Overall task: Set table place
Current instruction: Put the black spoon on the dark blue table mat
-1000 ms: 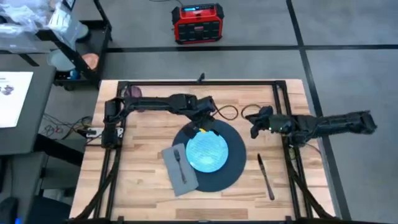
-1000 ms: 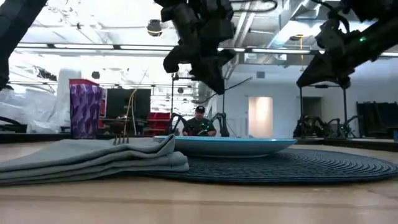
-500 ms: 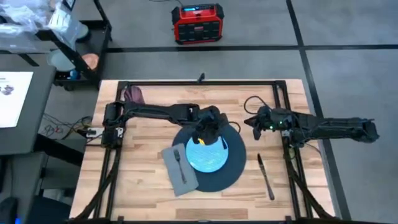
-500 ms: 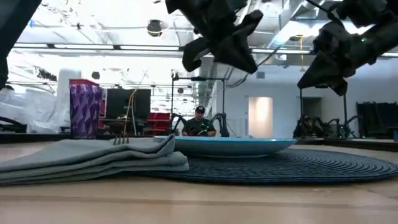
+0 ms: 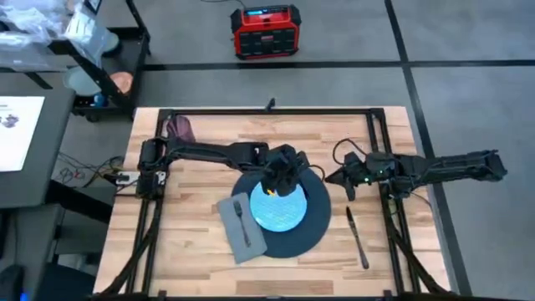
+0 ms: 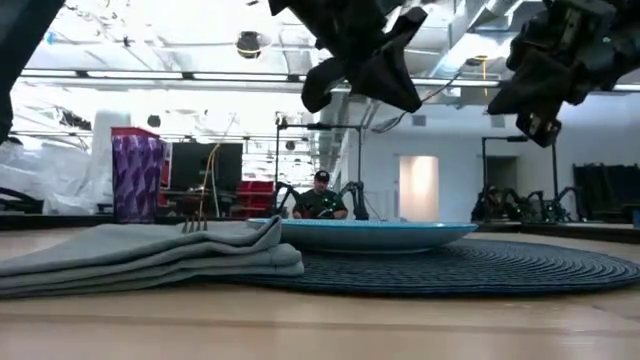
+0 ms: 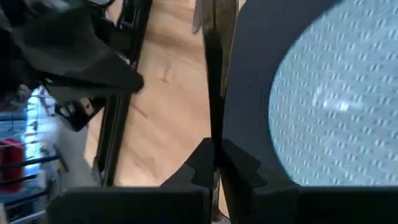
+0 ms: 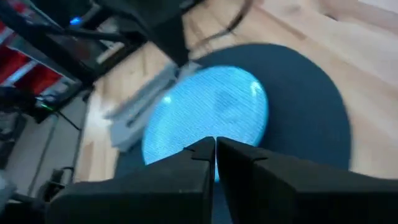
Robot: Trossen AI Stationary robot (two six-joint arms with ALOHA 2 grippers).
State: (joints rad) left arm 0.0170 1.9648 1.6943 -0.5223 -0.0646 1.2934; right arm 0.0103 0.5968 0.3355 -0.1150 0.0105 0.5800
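Wooden table (image 5: 201, 188) seen from above, with a place setting partly laid and two robot arms held over it.

At the middle of the table a large round dark mat (image 5: 316, 219) is laid flat; a ribbed, woven surface is shown in the low view. A light blue plate (image 5: 280, 213) is centred on it. A grey napkin (image 5: 251, 247) overlaps the mat's left edge, with a fork (image 5: 241, 219) laid on top. A knife (image 5: 358, 238) is set on bare wood just right of the mat, probably as the matching side of the setting. The left gripper (image 5: 280, 178) is held above the plate's far rim, fingers pressed together on what seems a thin dark strip (image 7: 214, 93), possibly cutlery; its kind cannot be told. The right gripper (image 5: 346, 179) is held beside the mat's far right edge, fingers closed and empty.
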